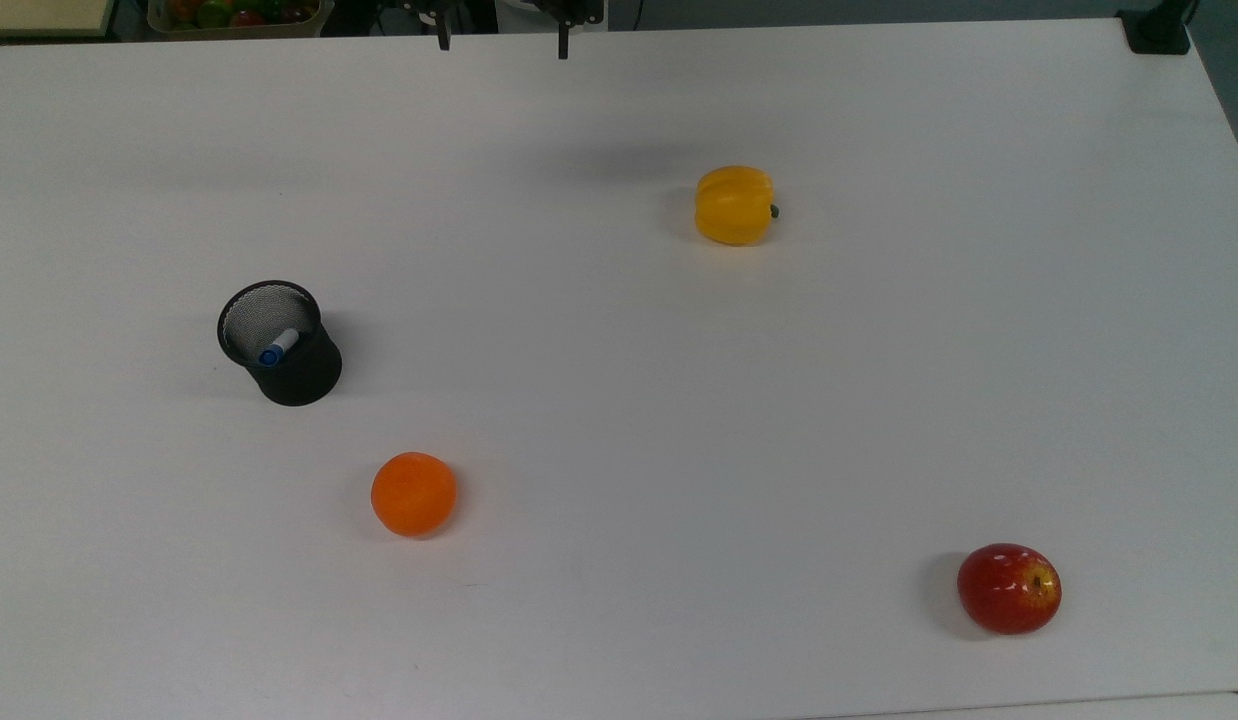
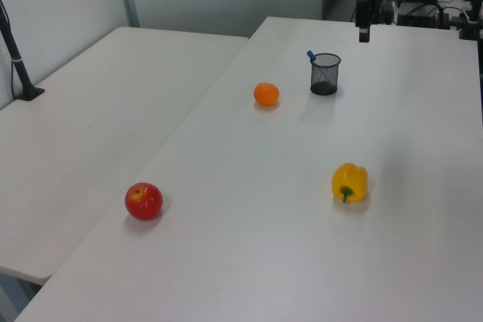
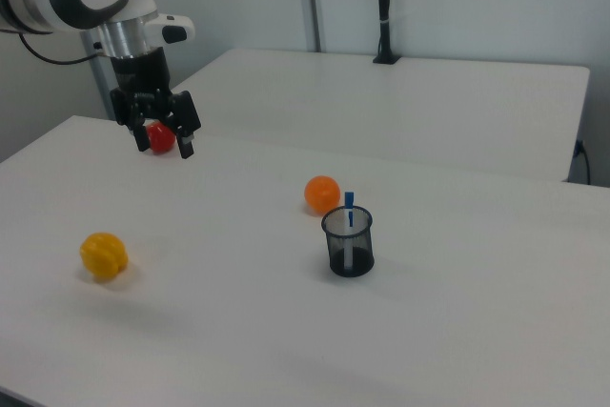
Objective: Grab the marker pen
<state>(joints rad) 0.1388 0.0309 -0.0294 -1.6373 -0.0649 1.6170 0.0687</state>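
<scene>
1. The marker pen [image 1: 279, 347] stands in a black mesh cup [image 1: 284, 345] at the middle left of the top view. Its blue cap end sticks up and leans on the cup's rim.
2. In the right view the marker pen [image 3: 350, 212] is near the middle of the frame, and its blue tip pokes up above the cup [image 3: 348, 241].
3. In the left view the cup [image 2: 325, 74] is in the upper middle, with the pen's blue tip [image 2: 310, 56] at the cup's left edge.
4. The claw [image 3: 166, 143] hangs in the air at the upper left of the right view. Its two fingers are spread wide, and it holds nothing.
5. In the top view the claw [image 1: 503, 45] is at the top edge, well apart from the cup.
6. An orange [image 1: 413, 493] lies on the white worktop [image 1: 619, 420] near the cup, lower in the top view.
7. A yellow pepper [image 1: 735, 205] lies on its side in the upper middle of the top view.
8. A red apple [image 1: 1009, 588] sits in the lower right of the top view, far from the cup.
9. A bin of fruit [image 1: 239, 14] shows past the worktop's edge at the upper left of the top view.
</scene>
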